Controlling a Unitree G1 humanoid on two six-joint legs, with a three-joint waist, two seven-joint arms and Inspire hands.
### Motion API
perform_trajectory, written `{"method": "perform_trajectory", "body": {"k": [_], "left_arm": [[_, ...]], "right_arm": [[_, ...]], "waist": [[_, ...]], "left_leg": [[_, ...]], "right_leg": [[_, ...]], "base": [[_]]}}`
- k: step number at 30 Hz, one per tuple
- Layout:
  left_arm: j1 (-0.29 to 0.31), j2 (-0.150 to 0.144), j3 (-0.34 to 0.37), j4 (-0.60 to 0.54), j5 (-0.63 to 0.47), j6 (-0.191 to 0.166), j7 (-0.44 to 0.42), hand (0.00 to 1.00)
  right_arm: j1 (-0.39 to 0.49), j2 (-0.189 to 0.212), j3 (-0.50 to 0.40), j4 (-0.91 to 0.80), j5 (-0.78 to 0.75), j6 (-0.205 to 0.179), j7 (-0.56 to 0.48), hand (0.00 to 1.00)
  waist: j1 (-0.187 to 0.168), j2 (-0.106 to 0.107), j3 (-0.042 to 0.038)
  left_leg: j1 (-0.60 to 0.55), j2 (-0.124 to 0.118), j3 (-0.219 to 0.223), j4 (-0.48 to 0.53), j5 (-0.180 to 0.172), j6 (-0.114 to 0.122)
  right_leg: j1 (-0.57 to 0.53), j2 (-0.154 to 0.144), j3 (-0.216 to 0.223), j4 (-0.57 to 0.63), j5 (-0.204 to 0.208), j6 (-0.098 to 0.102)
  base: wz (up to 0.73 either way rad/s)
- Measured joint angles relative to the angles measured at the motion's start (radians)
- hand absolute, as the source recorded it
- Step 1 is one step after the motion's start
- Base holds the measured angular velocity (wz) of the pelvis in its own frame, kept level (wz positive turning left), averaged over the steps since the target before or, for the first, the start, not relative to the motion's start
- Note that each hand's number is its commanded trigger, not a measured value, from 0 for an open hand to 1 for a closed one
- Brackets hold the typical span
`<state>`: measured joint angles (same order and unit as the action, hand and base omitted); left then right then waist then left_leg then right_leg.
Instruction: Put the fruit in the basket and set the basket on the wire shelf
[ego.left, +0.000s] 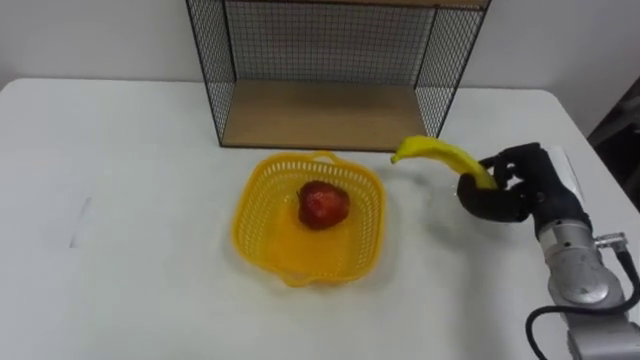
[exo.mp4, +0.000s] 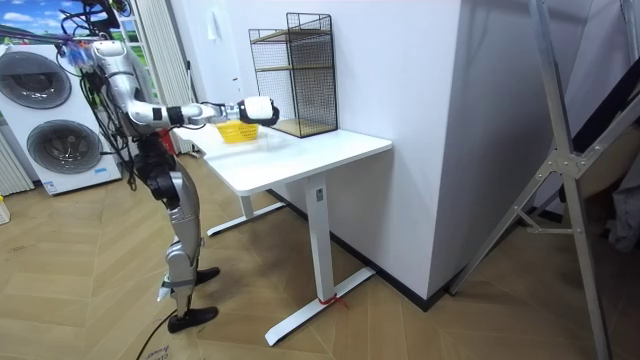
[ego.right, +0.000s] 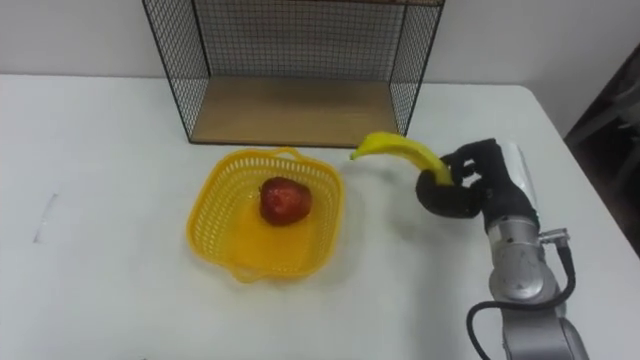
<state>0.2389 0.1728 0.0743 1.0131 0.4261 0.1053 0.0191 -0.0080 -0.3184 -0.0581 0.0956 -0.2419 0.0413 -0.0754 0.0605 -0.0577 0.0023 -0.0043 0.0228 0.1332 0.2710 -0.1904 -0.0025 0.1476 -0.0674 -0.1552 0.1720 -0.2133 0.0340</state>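
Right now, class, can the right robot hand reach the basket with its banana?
Probably yes. The right robot hand, shut on the banana, is just right of the basket, with only bare table between them; the apple leaves room inside.

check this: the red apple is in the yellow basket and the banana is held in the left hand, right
Wrong hand. The banana is held in the right hand, whose arm comes in from the right of the left eye view. The red apple is in the yellow basket.

Place: home-style laundry room
Signs: washing machines (exo.mp4: 72, 155), wood-plank floor (exo.mp4: 420, 330), white table (exo.mp4: 300, 155) by the wall
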Motion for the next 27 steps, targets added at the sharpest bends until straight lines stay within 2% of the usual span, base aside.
{"method": "perform_trajectory", "body": {"k": [14,17,18,22,27], "left_arm": [[0.000,-0.002,-0.020,0.016,0.002,-0.007,0.019,0.00],[-0.006,-0.001,-0.037,0.030,-0.002,-0.010,0.022,0.00],[-0.008,-0.001,-0.050,0.030,-0.002,-0.011,0.023,0.00],[-0.021,-0.001,-0.080,0.032,-0.002,-0.018,0.021,0.00],[-0.024,0.000,-0.092,0.038,-0.002,-0.018,0.007,0.00]], "right_arm": [[-0.015,0.001,0.020,-0.159,0.054,-0.009,-0.002,1.00],[-0.015,0.001,0.078,-0.228,0.050,-0.012,-0.002,1.00],[-0.015,0.001,0.112,-0.236,0.033,-0.027,0.000,1.00],[-0.012,0.001,0.191,-0.236,-0.038,-0.030,0.041,1.00],[-0.012,0.001,0.219,-0.236,-0.094,-0.029,0.095,1.00]], "waist": [[0.003,0.000,0.0012],[0.009,-0.002,0.0018],[0.012,-0.004,0.0021],[0.026,-0.011,0.0048],[0.026,-0.009,0.0061]], "left_leg": [[-0.002,0.001,0.001,-0.001,0.000,0.000],[0.004,0.002,0.004,0.000,0.000,0.000],[0.007,0.002,0.004,-0.001,0.000,0.000],[0.005,0.002,-0.001,0.002,0.000,0.000],[-0.006,0.001,-0.007,0.006,0.000,0.000]], "right_leg": [[-0.008,0.000,0.007,0.015,0.000,0.000],[-0.007,0.000,0.015,0.014,0.000,0.000],[-0.005,0.000,0.015,0.014,0.000,0.000],[-0.003,0.001,0.013,0.014,0.001,-0.001],[-0.006,0.001,0.005,0.014,0.002,0.000]], "base": [[-0.01],[-0.08],[0.00],[0.02],[0.05]]}}
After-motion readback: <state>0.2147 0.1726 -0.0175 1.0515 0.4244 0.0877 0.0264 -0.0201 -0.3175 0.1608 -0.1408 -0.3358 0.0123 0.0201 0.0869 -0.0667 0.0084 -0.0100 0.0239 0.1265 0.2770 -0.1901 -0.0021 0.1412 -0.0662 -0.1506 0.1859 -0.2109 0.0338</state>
